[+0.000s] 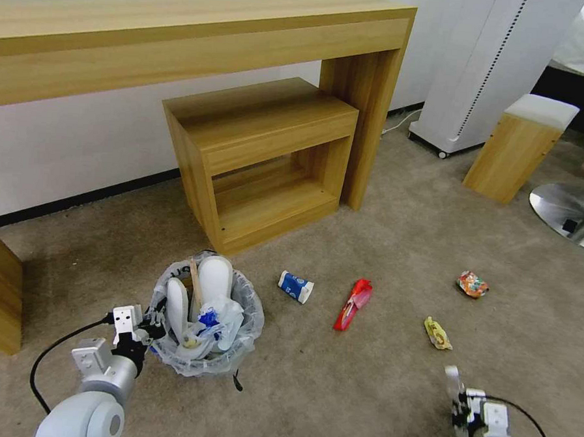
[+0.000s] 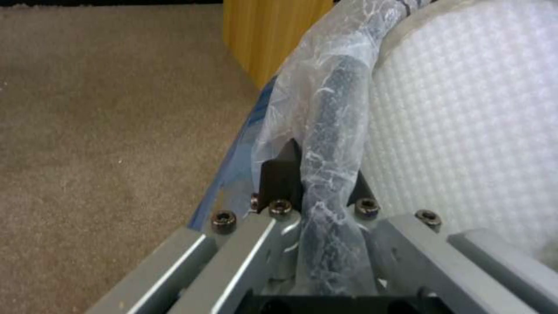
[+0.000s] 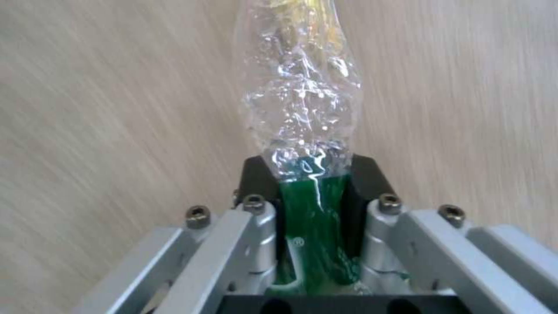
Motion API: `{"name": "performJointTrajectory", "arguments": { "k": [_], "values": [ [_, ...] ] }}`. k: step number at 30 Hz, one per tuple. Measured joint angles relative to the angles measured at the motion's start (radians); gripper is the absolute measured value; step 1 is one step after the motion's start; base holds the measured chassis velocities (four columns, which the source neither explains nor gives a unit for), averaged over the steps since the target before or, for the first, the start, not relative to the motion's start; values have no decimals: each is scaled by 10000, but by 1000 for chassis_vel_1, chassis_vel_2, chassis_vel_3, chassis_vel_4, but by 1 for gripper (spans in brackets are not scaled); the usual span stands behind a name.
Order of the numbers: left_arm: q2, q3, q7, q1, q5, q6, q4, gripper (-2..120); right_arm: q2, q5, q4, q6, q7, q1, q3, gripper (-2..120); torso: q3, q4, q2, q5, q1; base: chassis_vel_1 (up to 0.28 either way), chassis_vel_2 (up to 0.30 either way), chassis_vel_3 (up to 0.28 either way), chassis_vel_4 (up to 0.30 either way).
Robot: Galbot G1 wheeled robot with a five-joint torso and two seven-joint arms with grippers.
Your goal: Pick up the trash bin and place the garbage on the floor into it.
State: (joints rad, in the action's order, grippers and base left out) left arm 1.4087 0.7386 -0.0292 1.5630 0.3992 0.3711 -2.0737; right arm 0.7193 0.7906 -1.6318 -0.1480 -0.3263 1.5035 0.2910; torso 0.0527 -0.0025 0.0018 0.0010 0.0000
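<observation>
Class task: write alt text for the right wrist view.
The right gripper is shut on a crushed clear plastic bottle with a green label, which juts out past the fingers. Blurred beige carpet lies behind.

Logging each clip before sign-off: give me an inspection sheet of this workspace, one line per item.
Surface: beige carpet, no spills seen.
Job's things: trash bin stands on the carpet, holding white slippers, a wooden stick and blue scraps; crushed green-label bottle is in the right gripper.
Clutter: blue-white carton, red wrapper, yellow wrapper, crumpled orange packet lie on the carpet.
Grippers: left gripper shut on the bin rim; right gripper shut on the bottle.
Cables: black cable loops off the left arm.
Surroundings: wooden desk, shelf unit, stool.
</observation>
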Motion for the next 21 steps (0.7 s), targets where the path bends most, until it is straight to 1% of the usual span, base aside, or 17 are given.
{"name": "performJointTrajectory", "arguments": {
  "k": [1, 2, 3, 5, 6, 8, 9, 12, 13, 15, 16, 17, 18, 19, 20, 21],
  "values": [
    [0, 0, 0, 0, 0, 0, 0, 3, 0, 0, 0, 0, 0, 0, 0, 14, 0, 0, 0, 0, 0, 0, 0, 0, 0],
    [-4, 0, 0, -5, -2, 0, 7, 3, -271, -137, -379, 382, 423, 16, 134, 11, 1, 0, 0, 0, 0, 0, 0, 0, 0],
    [-6, 0, 0, -10, -4, 0, 12, 3, -468, -212, -624, 640, 701, 4, 213, 10, 0, 0, 1, -3, 0, 0, 0, 0, 0],
    [-4, -8, 0, -20, -22, 7, 20, 3, -1059, -320, -1408, 1512, 1324, -272, 253, 10, 0, 0, 0, -3, 0, 0, 0, 0, 0],
    [-4, -8, 0, -20, -22, 7, 20, 3, -1059, -320, -1408, 1512, 1324, -272, 253, 10, 0, 0, 0, -3, 0, 0, 0, 0, 0],
    [11, -23, -2, -23, -66, 14, 21, 3, -1466, -320, -1944, 2049, 1595, -698, 46, 10, 0, 2, 1, -5, 0, 0, 0, 0, 0],
    [11, -23, -2, -23, -66, 14, 21, 3, -1466, -320, -1944, 2049, 1595, -698, 46, 10, 0, 2, 1, -5, 0, 0, 0, 0, 0],
    [29, -44, -2, 7, -132, 40, 16, 3, -2074, -306, -2666, 2547, 1848, -1721, -682, 10, 0, 0, 1, -3, 0, 0, 0, 0, 0],
    [29, -44, -2, 7, -132, 40, 16, 3, -2074, -306, -2666, 2547, 1848, -1721, -682, 10, 0, 0, 1, -3, 0, 0, 0, 0, 0],
    [39, -49, -3, 28, -149, 65, -9, 3, -2359, -251, -2879, 2808, 2012, -2443, -1244, 10, 1, -2, 1, -1, 0, 0, 0, 0, 0],
    [58, -52, -3, 42, -170, 91, -59, 3, -2685, -46, -3084, 3036, 2310, -3368, -1936, 10, 0, 1, 1, -3, 0, 0, 0, 0, 0],
    [58, -52, -3, 42, -170, 91, -59, 3, -2685, -46, -3084, 3036, 2310, -3368, -1936, 10, 0, 1, 1, -3, 0, 0, 0, 0, 0],
    [76, -54, -3, 53, -190, 114, -100, 3, -2865, 183, -3205, 3181, 2562, -4082, -2536, 10, 0, 0, 0, -7, 0, 0, 0, 0, 0],
    [83, -54, -3, 56, -197, 128, -111, 3, -2926, 298, -3250, 3252, 2675, -4476, -2896, 10, 1, 1, 1, -6, 0, 0, 0, 0, 0],
    [112, -63, -4, 65, -218, 162, -145, 3, -2986, 553, -3331, 3436, 2964, -5337, -3714, 10, 1, 3, 0, -4, 0, 0, 0, 0, 0],
    [131, -79, -4, 63, -242, 184, -171, 3, -2987, 785, -3404, 3585, 3223, -5892, -4227, 10, 1, 3, 0, -2, 0, 0, 0, 0, 0]
  ]
}}
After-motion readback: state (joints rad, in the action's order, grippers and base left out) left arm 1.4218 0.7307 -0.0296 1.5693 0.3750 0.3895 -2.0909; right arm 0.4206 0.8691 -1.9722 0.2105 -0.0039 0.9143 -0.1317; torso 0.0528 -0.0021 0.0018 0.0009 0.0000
